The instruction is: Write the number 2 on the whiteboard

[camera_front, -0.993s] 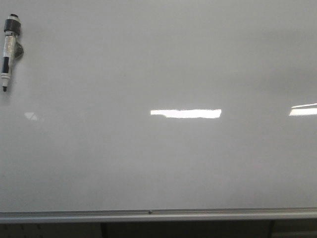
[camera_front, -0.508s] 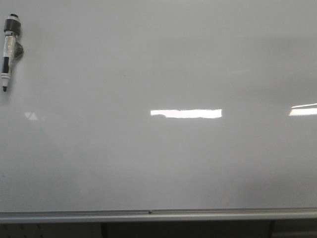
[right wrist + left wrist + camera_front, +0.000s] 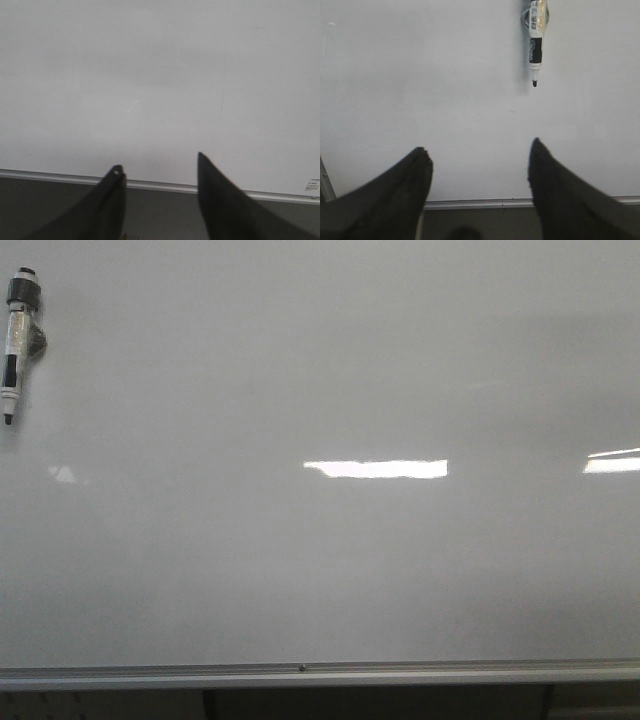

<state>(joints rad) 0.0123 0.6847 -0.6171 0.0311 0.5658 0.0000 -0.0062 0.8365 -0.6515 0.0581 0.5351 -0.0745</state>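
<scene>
- Glossy white-grey whiteboard [image 3: 330, 370] blank, no digit yet.
- Black-and-white marker pen [image 3: 17, 340] hanging upper left, ungrasped.
- Left pincer [image 3: 479, 160] and right pincer [image 3: 160, 172] spread, empty.
- Next: probably left pincer grabs marker.

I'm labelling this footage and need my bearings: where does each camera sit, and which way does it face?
Front view: looks forward at the whiteboard; marker at upper left; no robot parts show.
Left wrist view: on the left arm, facing the board; the open left end effector shows.
Right wrist view: on the right arm, facing bare board; the open right end effector shows.
Shared: front and left wrist views both show the marker.
</scene>
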